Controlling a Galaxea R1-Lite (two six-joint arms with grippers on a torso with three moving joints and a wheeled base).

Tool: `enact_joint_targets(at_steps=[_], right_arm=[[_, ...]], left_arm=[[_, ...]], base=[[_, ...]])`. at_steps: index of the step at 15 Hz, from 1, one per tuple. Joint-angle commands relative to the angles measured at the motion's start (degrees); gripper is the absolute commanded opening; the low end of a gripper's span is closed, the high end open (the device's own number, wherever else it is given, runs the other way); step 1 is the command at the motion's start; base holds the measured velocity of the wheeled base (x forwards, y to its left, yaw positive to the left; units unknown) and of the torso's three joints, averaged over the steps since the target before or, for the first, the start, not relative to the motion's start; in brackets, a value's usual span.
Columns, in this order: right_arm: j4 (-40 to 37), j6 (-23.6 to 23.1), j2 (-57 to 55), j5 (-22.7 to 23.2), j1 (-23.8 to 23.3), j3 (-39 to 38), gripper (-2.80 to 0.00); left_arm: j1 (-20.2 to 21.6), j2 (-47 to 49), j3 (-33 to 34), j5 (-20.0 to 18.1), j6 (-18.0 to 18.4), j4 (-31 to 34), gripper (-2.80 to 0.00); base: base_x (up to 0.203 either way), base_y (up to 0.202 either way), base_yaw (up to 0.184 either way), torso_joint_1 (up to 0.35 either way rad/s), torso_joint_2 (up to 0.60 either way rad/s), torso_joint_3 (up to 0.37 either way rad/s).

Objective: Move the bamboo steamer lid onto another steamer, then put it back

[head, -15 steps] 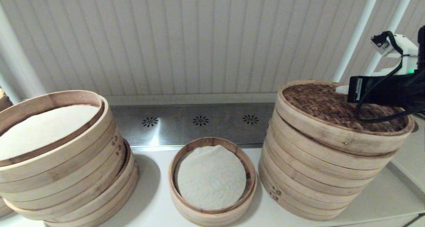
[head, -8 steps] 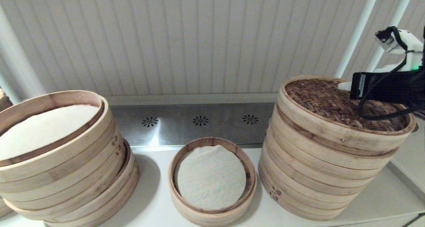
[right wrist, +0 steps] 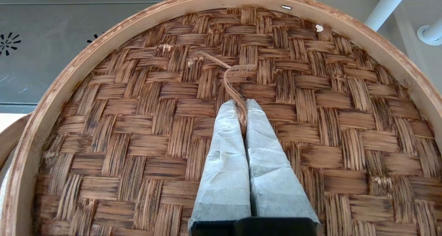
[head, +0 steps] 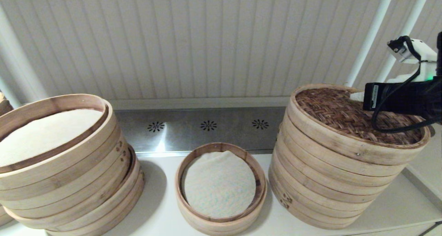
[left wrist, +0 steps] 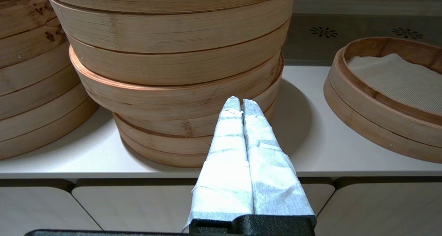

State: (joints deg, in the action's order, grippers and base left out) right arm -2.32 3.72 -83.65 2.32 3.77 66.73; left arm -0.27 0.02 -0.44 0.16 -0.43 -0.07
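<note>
The bamboo steamer lid with its dark woven top sits on the tall stack at the right. My right gripper rests over the lid's middle. Its wrapped fingers are shut on the small twine loop. The short single-tier steamer with a white liner stands in the middle of the counter, also seen from the left wrist. My left gripper is shut on nothing, low before the counter's front edge, facing the leaning stack.
A wide leaning stack with a cream liner fills the left side. A steel strip with vent holes runs along the back wall. White pipes rise behind the tall stack. The white counter shows between the stacks.
The lid rose and tilted off the tall stack half a second ago, then came back down. It now lies level on the stack, with the right gripper still on the loop.
</note>
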Motion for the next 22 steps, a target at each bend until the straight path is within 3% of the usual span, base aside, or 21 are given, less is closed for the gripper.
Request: enact_joint_targets(at_steps=[1,6,7,14,20,21,22], right_arm=[[0.03,0.06,0.22,0.06,0.36,-0.55,-2.8],[0.03,0.06,-0.2,0.06,0.36,-1.32,-2.8],[0.03,0.4,-0.2,-0.02,0.36,-1.43,0.0],[0.07,0.24,2.44,-0.03,0.66,2.11,0.0],[-2.88,-0.18,13.95,-0.55,0.2,3.21,0.0],[-4.97,-0.19,16.45,-0.55,0.18,3.19,-2.8],[-6.59,-0.2,19.01,-0.56,0.14,2.86,-2.8]], left_arm=[[0.0,-0.02,0.0,0.02,-0.01,-0.01,-2.8],[0.0,-0.02,0.0,0.02,-0.01,-0.01,-2.8],[0.0,-0.02,0.0,0.02,-0.01,-0.01,-2.8],[0.0,-0.02,0.0,0.02,-0.01,-0.01,-2.8],[0.0,-0.02,0.0,0.02,-0.01,-0.01,-2.8],[0.0,-0.02,0.0,0.02,-0.01,-0.01,-2.8],[0.0,-0.02,0.0,0.02,-0.01,-0.01,-2.8]], base=[[0.0,0.0,0.0,0.0,0.0,0.0],[0.0,0.0,0.0,0.0,0.0,0.0],[0.0,0.0,0.0,0.0,0.0,0.0],[0.0,0.0,0.0,0.0,0.0,0.0],[0.0,0.0,0.0,0.0,0.0,0.0],[0.0,0.0,0.0,0.0,0.0,0.0],[0.0,0.0,0.0,0.0,0.0,0.0]])
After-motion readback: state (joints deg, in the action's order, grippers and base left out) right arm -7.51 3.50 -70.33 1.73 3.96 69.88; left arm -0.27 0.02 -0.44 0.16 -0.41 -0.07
